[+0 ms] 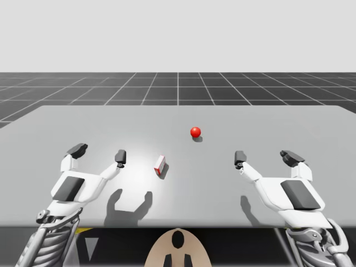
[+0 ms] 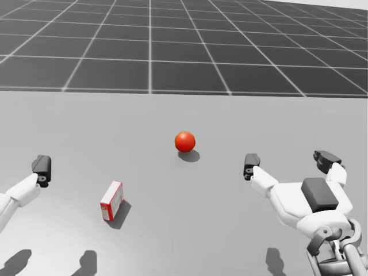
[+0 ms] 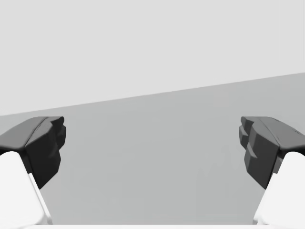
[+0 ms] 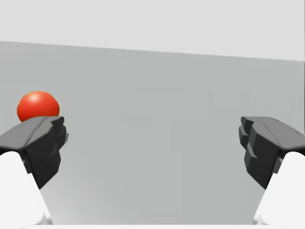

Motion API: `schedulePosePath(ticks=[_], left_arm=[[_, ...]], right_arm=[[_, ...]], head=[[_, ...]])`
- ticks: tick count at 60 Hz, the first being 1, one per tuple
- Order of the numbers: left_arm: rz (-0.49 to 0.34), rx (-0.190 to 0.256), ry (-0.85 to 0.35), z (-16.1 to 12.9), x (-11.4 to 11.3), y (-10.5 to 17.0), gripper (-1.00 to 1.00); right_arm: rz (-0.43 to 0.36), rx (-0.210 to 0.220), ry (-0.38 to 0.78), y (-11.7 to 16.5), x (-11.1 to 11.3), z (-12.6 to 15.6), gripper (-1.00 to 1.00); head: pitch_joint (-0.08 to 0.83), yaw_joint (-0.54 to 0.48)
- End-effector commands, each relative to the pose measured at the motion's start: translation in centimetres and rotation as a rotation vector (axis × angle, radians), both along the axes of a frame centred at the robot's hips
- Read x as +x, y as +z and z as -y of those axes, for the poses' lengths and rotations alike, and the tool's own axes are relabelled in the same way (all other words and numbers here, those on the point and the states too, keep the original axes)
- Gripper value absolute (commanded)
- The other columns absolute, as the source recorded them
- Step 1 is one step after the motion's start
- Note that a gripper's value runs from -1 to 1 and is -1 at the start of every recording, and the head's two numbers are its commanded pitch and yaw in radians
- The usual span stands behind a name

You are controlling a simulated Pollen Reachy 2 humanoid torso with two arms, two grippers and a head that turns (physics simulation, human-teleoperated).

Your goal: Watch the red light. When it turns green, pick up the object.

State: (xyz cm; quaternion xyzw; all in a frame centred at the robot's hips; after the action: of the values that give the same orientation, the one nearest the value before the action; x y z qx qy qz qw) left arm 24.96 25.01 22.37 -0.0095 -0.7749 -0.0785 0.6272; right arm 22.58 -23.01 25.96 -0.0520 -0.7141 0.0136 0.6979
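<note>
The glossy red ball light (image 1: pixel 195 132) sits near the middle of the flat grey table (image 1: pixel 278 119) and shows red, so any reach now would jump the signal. The small red-and-white cardboard box (image 1: pixel 160 164) stands on a narrow side between the light and the near edge, close to the left gripper (image 1: pixel 99 153). That gripper and the right gripper (image 1: pixel 265 157) hover with fingers spread wide, holding nothing. A skewed approach would likely tip or shove the slim box.
</note>
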Motion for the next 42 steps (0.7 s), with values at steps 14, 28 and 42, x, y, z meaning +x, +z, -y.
schedulePosePath(ticks=[14, 28, 42], left_arm=[[-0.003, 0.005, -0.002, 0.07, 0.04, -0.04, -1.0], [-0.004, 0.005, -0.002, 0.06, 0.05, -0.05, -1.0], [-0.01, 0.011, -0.004, 0.03, 0.05, -0.06, -1.0]], right_arm=[[-0.002, -0.007, -0.003, -0.14, -0.05, -0.26, -1.0], [-0.007, -0.007, 0.003, -0.17, -0.08, -0.24, -1.0], [-0.012, -0.018, 0.018, -0.21, -0.11, -0.33, -1.0]], head=[[0.465, -0.13], [0.538, -0.06], [0.64, 0.07]])
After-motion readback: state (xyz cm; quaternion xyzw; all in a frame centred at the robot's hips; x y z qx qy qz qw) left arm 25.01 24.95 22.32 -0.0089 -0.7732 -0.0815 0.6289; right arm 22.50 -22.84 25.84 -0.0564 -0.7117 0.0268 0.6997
